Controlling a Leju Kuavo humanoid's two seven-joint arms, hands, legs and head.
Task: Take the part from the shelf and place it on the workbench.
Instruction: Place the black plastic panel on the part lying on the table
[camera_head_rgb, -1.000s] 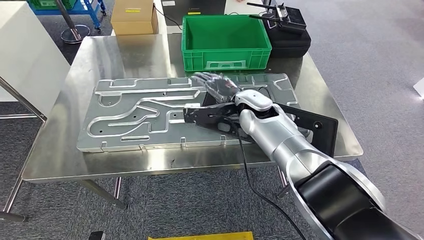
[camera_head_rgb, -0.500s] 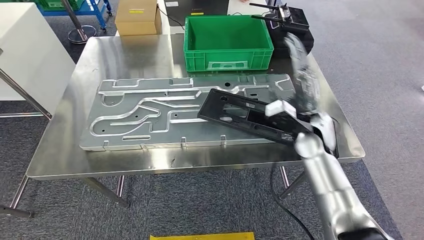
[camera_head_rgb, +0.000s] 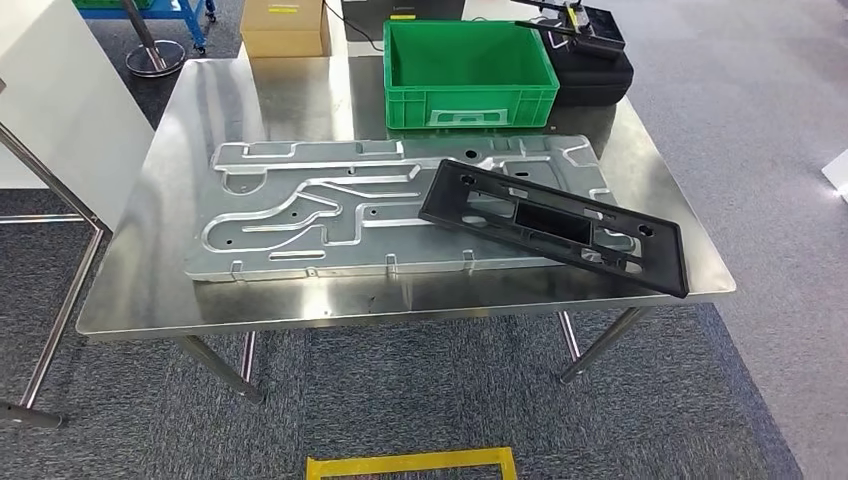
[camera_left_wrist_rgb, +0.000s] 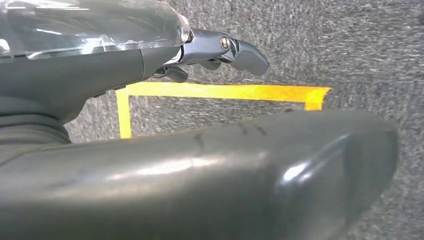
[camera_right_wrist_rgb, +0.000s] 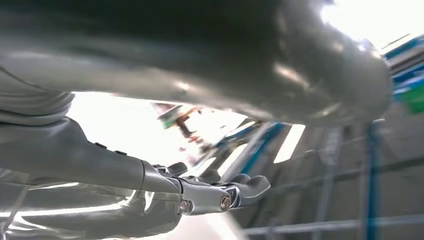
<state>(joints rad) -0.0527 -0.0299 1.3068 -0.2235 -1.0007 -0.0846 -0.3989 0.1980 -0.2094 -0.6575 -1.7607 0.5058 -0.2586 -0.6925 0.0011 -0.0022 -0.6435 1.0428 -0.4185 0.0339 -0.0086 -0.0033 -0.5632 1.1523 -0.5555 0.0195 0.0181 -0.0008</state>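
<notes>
Industrial workshop or assembly floor. Evidence: a stainless-steel workbench (camera_head_rgb: 150, 260) on tubular legs, carrying a large stamped metal panel (camera_head_rgb: 300, 215) and a green plastic parts crate (camera_head_rgb: 468, 70). A cardboard box (camera_head_rgb: 285, 28) and a black equipment case (camera_head_rgb: 595, 72) stand at the far edge. Grey carpet tiles (camera_head_rgb: 760, 130) bear yellow floor-marking tape (camera_head_rgb: 410, 463).

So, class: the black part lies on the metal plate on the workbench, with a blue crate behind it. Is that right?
Not quite. In the head view the crate behind the black part is green, not blue. The part does lie on the metal plate on the workbench.
</notes>
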